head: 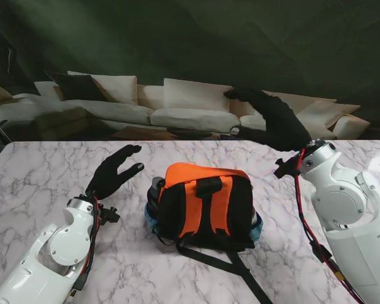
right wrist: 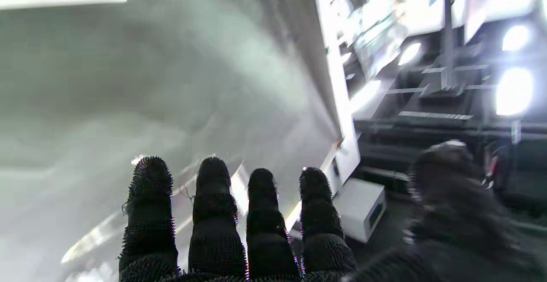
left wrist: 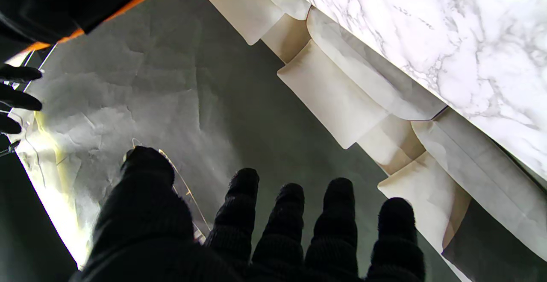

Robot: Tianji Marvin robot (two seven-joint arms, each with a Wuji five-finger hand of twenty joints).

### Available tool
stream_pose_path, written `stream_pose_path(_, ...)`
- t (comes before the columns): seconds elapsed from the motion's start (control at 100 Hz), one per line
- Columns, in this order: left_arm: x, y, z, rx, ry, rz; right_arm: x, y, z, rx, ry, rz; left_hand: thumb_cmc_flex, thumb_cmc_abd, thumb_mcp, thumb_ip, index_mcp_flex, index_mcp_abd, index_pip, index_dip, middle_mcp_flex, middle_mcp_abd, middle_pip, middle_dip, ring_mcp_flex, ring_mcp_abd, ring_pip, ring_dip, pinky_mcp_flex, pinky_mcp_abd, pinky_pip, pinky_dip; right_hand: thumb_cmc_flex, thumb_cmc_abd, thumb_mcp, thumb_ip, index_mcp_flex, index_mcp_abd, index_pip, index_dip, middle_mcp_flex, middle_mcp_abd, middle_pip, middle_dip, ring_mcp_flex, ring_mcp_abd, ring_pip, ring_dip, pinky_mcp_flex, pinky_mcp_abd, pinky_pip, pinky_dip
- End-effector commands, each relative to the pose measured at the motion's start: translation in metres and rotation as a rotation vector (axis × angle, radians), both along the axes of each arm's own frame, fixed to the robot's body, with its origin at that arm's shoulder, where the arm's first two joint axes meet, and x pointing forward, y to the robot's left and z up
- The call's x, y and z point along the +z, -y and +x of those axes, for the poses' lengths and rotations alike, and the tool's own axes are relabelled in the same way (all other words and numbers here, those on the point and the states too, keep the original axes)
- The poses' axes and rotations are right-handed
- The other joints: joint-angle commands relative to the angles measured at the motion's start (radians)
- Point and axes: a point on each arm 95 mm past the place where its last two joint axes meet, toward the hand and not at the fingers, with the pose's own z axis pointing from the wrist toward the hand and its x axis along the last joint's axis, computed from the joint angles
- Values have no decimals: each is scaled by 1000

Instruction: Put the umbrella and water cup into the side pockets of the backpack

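An orange and black backpack (head: pixel 206 206) lies on the marble table (head: pixel 44 171) in the stand view, straps up, one strap trailing toward me. A dark bottle-like thing (head: pixel 154 197) sits in its left side pocket, and something blue (head: pixel 258 228) shows at its right side pocket. My left hand (head: pixel 114 171) hovers left of the backpack, black-gloved, fingers (left wrist: pixel 290 213) spread, holding nothing. My right hand (head: pixel 272 120) is raised beyond the backpack's far right, open and empty, fingers (right wrist: pixel 213 205) pointing off the table. A corner of the backpack (left wrist: pixel 64 4) shows in the left wrist view.
A cream sofa (head: pixel 171 107) with a black cushion (head: pixel 76 87) stands behind the table's far edge. The right wrist view shows a blurred room with a white box (right wrist: pixel 361 207) on the floor. Bare marble lies on both sides of the backpack.
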Motion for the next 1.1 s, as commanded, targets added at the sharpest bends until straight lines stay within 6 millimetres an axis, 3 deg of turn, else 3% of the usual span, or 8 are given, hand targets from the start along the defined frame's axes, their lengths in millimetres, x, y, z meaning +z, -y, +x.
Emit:
stream_pose_path(0.0, 0, 3, -1, -1, -4, -10, -5, 8, -3, -66, 1, 29, -7, 53, -2, 22, -14, 9, -5, -7, 36, -7, 26, 19, 7, -16, -1, 7, 2, -2, -30, 27, 157, 109, -122, 41, 37, -39, 30, 16, 38, -29, 9, 10, 34, -28, 12, 37, 15, -24, 30, 15)
stream_pose_path(0.08, 0, 3, -1, 4, 1, -15, -13, 22, -7, -151, 7, 60, -1, 54, -1, 23, -7, 10, -2, -6, 60, -10, 36, 28, 19, -15, 4, 11, 4, -2, -27, 34, 205, 130, -81, 44, 70, -55, 53, 15, 71, -30, 9, 9, 50, -32, 22, 41, 18, -27, 54, 19)
stream_pose_path(0.1, 0, 3, 0, 5, 2, -16, -15, 26, -9, -168, 6, 66, -1, 54, -2, 22, -4, 10, 0, -6, 66, -10, 39, 30, 22, -14, 6, 12, 6, -2, -25, 36, 149, 110, 33, 31, 71, -58, 65, 1, 75, -31, 8, 11, 50, -31, 23, 40, 17, -28, 58, 9)
stream_pose_path(0.17, 0, 3, 0, 7, 2, -24, -28, 37, -12, -225, -12, 93, 6, 55, 0, 23, 12, 11, 7, -3, 87, -11, 49, 39, 32, -13, 11, 16, 11, -2, -14, 46, 87, 90, 148, 18, 78, -62, 77, -6, 89, -32, 7, 10, 52, -33, 27, 42, 14, -27, 65, 5)
stream_pose_path(0.42, -8, 5, 3, 7, -17, -41, -101, 58, -22, -371, -173, 156, 21, 62, 0, 25, 35, 8, 19, 1, 114, -20, 66, 64, 65, -23, 31, 38, 9, -13, 55, 85, 1, 42, 114, 14, 90, -70, 83, -7, 116, -50, 9, 10, 64, -40, 38, 53, 9, -26, 72, 13)
stream_pose_path(0.71, -25, 13, 11, 17, -89, -79, -176, 46, -28, -423, -369, 235, 37, 67, 0, 26, 59, 12, 33, 4, 143, -23, 94, 77, 90, -21, 47, 54, 4, -12, 101, 92, 2, 108, 15, 17, 87, -77, 90, -16, 117, -64, -7, 8, 43, -50, 22, 73, -22, -35, 41, 45)
stream_pose_path(0.82, -29, 16, 11, 12, -114, -84, -188, 42, -25, -418, -400, 219, 40, 68, 0, 26, 58, 14, 33, 3, 153, -24, 103, 81, 97, -19, 53, 60, 2, -10, 116, 94, 2, 115, 2, 17, 81, -77, 88, -18, 109, -69, -6, 8, 35, -52, 18, 71, -29, -36, 28, 47)
stream_pose_path(1.09, -29, 15, 9, 2, -119, -66, -188, 34, -20, -385, -412, 210, 42, 73, 0, 26, 53, 17, 32, 1, 155, -23, 111, 85, 100, -17, 55, 67, -1, -10, 134, 90, 20, 105, -6, 22, 76, -78, 90, -18, 108, -77, 0, 10, 32, -58, 15, 70, -29, -38, 11, 55)
